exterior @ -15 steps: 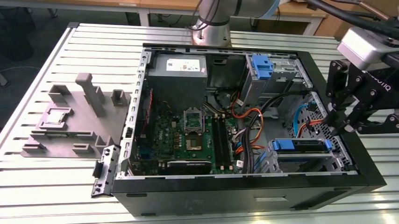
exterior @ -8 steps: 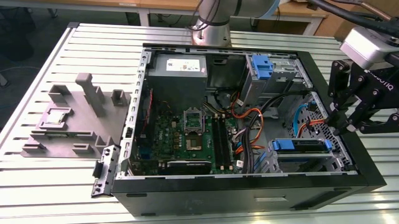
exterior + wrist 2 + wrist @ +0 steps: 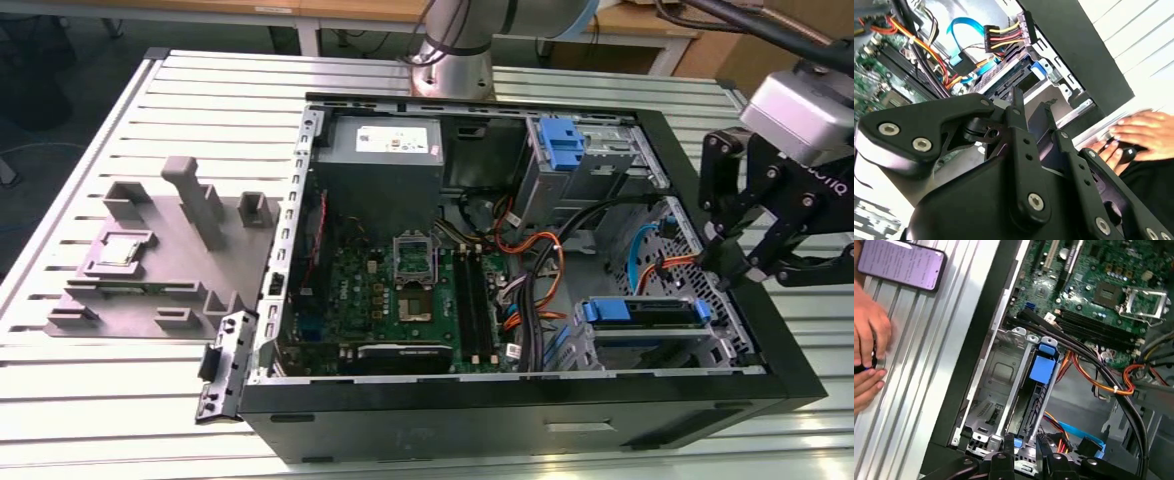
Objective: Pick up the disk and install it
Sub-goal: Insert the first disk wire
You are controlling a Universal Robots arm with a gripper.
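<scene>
One gripper (image 3: 741,262), jaws slightly spread, nothing pinched between them. One disk (image 3: 643,322), blue-railed, seated in the drive cage just below the jaws and apart from them. One open computer case (image 3: 441,425) around it. One bare blue bracket (image 3: 561,140) in another bay, well beyond the jaws. One grey fixture block (image 3: 160,250) far across the case. One phone (image 3: 901,262) and a person's hand (image 3: 869,335) outside the case wall. Underneath, one slatted metal table (image 3: 107,420); wooden desks behind.

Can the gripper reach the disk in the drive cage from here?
Probably yes: the gripper hangs close over the disk, whose blue-tabbed end lies exposed in the open case; the orange cables run beside it, not across.
</scene>
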